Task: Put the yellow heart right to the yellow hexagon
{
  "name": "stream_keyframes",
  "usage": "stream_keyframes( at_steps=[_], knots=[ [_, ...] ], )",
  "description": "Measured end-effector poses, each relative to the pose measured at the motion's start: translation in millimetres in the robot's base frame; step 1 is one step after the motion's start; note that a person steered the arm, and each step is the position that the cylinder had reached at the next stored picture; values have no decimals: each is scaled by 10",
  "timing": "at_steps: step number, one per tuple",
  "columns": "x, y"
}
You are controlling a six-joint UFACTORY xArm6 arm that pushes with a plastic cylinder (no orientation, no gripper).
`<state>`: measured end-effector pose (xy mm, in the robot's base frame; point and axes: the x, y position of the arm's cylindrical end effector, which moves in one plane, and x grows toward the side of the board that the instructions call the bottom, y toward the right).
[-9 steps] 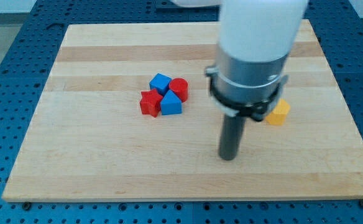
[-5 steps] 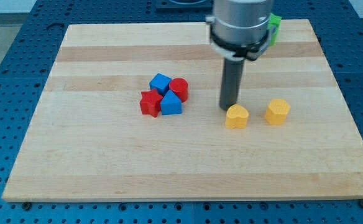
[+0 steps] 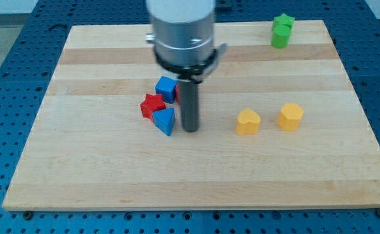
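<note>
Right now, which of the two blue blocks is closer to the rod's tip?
The blue triangular block, lowest in the cluster, sits just to the view's left of my tip. The blue cube lies farther toward the view's top.

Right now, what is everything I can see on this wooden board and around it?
Yellow heart: one, yellow, right of the board's centre.
Yellow hexagon: one, yellow, just right of the heart, apart from it.
Green blocks: apparently two, green, huddled at the view's top right; shapes unclear.
Blue cube: one, blue, left of centre.
Red star: one, red, below-left of the cube.
Blue triangular block: one, blue, below the star.
Wooden board: one, pale wood, on a blue perforated table.
My tip: one dark rod, its end right beside the blue triangular block.
</note>
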<state>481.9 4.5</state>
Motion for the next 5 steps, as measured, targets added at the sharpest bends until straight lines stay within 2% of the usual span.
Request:
stream_keyframes(
  at_steps=[1,3,4,5],
  knots=[
    [-31,581],
    [335,408],
    [18,668],
    [-97,1208]
  ],
)
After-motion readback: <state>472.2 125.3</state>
